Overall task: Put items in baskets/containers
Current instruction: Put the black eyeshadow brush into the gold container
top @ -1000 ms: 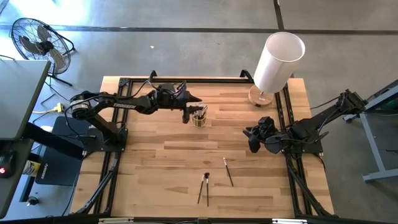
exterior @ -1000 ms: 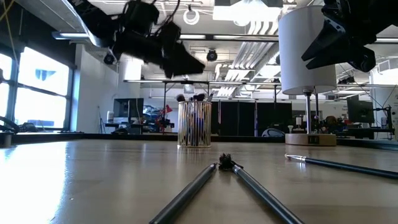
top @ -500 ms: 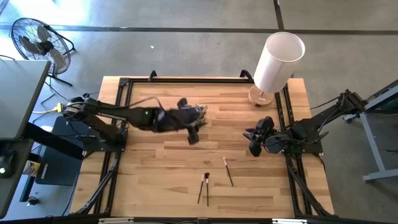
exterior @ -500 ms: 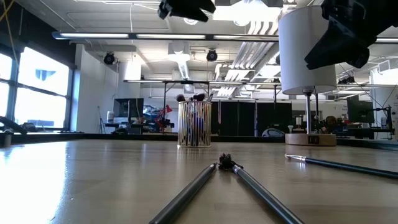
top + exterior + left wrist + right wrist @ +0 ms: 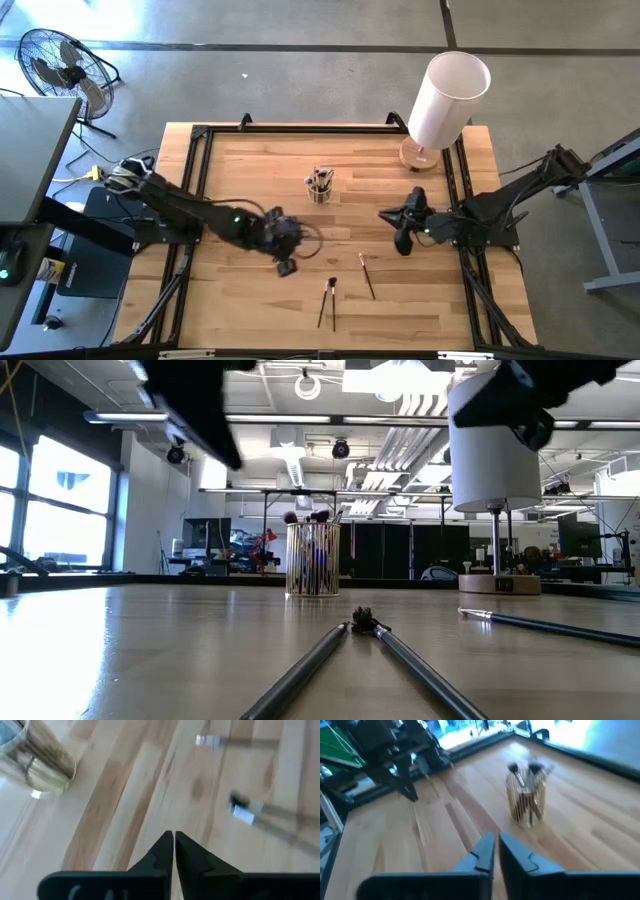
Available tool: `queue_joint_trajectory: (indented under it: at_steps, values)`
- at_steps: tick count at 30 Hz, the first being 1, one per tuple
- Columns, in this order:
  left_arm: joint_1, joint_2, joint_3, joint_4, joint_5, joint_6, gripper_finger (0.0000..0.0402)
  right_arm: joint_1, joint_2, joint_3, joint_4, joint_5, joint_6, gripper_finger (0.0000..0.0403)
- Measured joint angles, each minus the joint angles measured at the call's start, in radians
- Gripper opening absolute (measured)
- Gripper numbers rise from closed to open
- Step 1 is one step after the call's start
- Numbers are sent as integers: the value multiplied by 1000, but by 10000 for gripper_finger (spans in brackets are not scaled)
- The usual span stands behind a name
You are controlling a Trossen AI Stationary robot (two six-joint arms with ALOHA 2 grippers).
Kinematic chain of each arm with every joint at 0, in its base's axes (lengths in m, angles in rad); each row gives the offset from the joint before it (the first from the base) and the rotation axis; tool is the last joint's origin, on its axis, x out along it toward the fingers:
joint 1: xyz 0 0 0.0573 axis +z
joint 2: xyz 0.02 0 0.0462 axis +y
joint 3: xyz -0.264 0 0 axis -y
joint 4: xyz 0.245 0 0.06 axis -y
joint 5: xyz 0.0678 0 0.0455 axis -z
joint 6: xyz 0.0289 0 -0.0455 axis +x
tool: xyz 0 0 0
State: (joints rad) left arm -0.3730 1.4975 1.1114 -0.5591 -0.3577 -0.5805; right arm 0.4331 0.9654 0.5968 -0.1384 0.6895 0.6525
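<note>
A small clear yellowish cup [image 5: 320, 186] stands upright on the table's far middle with several brushes in it; it also shows in the low view [image 5: 313, 558]. Two brushes [image 5: 327, 300] lie in a V near the front edge, and a third [image 5: 367, 275] lies to their right. My left gripper [image 5: 285, 266] hovers shut and empty just left of the loose brushes, whose ends show ahead of it [image 5: 247, 812]. My right gripper [image 5: 393, 222] is shut and empty at mid-right, pointing toward the cup [image 5: 526, 800].
A big white cylinder on a round wooden base [image 5: 445, 100] stands at the far right corner. Black rails [image 5: 195, 200] run along the table's left, right and far edges. Bare wood lies between the cup and the loose brushes.
My left gripper has swung from beside the cup toward the table's near edge and down, ending just left of the loose brushes. My right gripper has shifted a little toward the table's left. The cup and brushes have stayed put.
</note>
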Motion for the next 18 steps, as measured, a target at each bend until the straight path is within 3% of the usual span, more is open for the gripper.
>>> queue_joint_trajectory:
  at_steps: [3, 5, 12, 18]
  values:
    - [-50, -94, -94, 43, -19, -18, 3, -30, 113, 78, 36, -4, -24, 11]
    - [-75, -162, -176, 58, -19, -30, 4, -54, 213, 169, -30, -27, -1, 14]
    - [-93, -426, -388, 139, -45, -21, 1, -133, 574, 570, -547, -149, 240, 10]
    - [-92, -567, -458, 137, -65, 59, 1, -162, 816, 828, -913, -257, 454, 2]
